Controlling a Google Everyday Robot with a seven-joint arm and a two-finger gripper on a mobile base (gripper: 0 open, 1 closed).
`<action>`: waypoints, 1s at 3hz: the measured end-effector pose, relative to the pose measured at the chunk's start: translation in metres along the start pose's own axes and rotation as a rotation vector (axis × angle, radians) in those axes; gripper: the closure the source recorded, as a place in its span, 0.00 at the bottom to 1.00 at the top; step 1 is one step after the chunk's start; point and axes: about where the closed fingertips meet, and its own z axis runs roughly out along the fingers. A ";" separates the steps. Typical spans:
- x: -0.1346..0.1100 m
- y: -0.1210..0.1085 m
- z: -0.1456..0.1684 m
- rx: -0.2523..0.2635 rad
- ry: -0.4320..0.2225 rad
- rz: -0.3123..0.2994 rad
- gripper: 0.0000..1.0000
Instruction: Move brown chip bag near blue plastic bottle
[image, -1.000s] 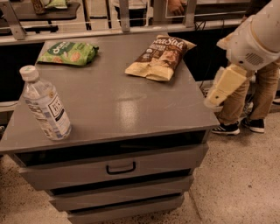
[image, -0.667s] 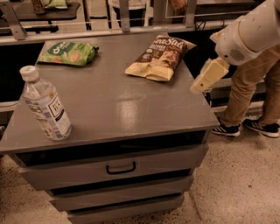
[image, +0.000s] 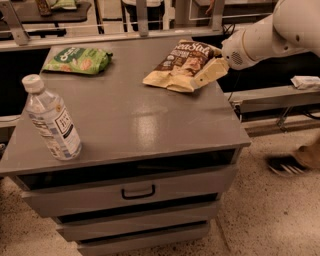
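The brown chip bag (image: 179, 64) lies flat at the back right of the grey cabinet top (image: 135, 120), dark brown end to the rear and cream end toward the front. The blue plastic bottle (image: 52, 120) stands upright at the front left, far from the bag. My gripper (image: 209, 73) reaches in from the right on a white arm and sits at the bag's right edge, just above the cabinet top. I cannot tell whether it touches the bag.
A green snack bag (image: 77, 59) lies at the back left. The cabinet has drawers with a handle (image: 138, 192) below. A metal rail (image: 100, 37) runs behind. A person's shoe (image: 286, 163) is on the floor to the right.
My arm has swung left and down, from beside the cabinet's right edge to over its top at the chip bag's right edge. The bag and bottle have not moved.
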 end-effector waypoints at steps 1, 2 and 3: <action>-0.002 -0.010 0.039 -0.013 -0.049 0.138 0.00; -0.002 -0.014 0.074 -0.031 -0.087 0.290 0.01; -0.001 -0.012 0.091 -0.052 -0.108 0.369 0.23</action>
